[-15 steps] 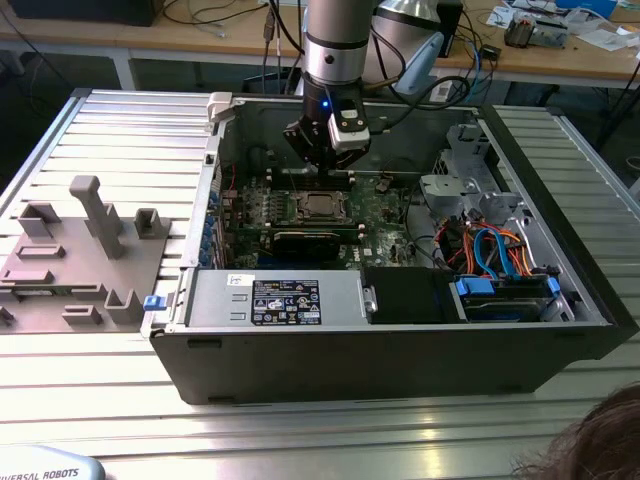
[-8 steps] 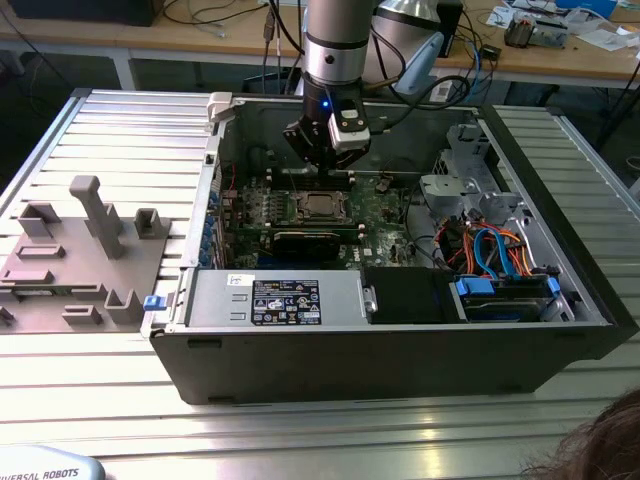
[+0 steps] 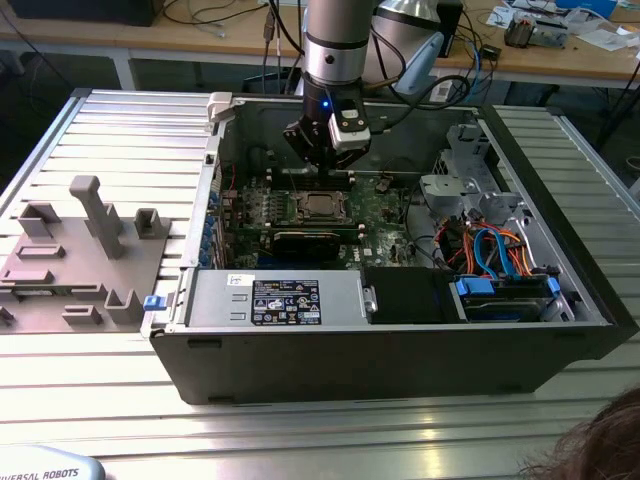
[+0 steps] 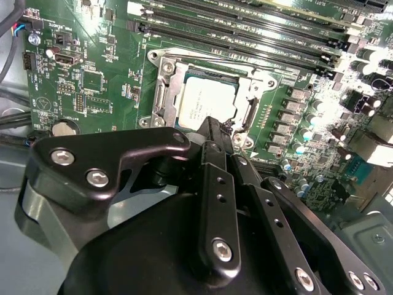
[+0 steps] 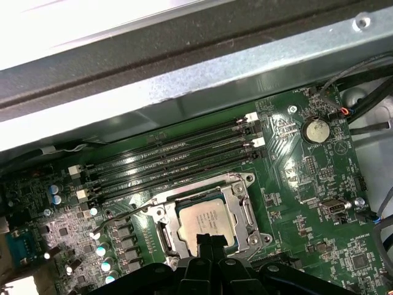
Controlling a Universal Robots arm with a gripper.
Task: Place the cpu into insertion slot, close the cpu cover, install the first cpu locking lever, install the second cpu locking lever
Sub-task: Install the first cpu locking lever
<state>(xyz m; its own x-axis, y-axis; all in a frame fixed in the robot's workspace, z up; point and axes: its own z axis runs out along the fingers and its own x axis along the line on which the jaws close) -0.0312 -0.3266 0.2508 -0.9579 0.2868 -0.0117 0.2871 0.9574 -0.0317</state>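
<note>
Step 1 looks done: the cpu (image 4: 206,101) lies flat and square in the insertion slot (image 4: 161,64), silver top up, in both wrist views (cpu (image 5: 209,218)). The cpu cover (image 5: 245,208) seems to be down too, w/ its silvery frame around the chip and the top showing through the window, though I can't tell if it's fully seated. Levers prob. not done: in the first wrist view a thin wire rod (image 5: 126,214), likely a locking lever, juts out from the socket corner over the green motherboard (image 5: 307,184) and looks unlatched. The 2nd lever I can't make out. The hand (image 4: 212,126) has its fingers drawn together w/ nothing visible between them. Its tip sits right at the socket edge nearest the wrist; touching or just above, can't tell. In the exterior view the hand (image 3: 322,160) hangs inside the open PC case (image 3: 400,370), directly over the socket, and the case rests on the slatted tabletop (image 3: 100,110). So approx. halfway through, w/ latching left.
</note>
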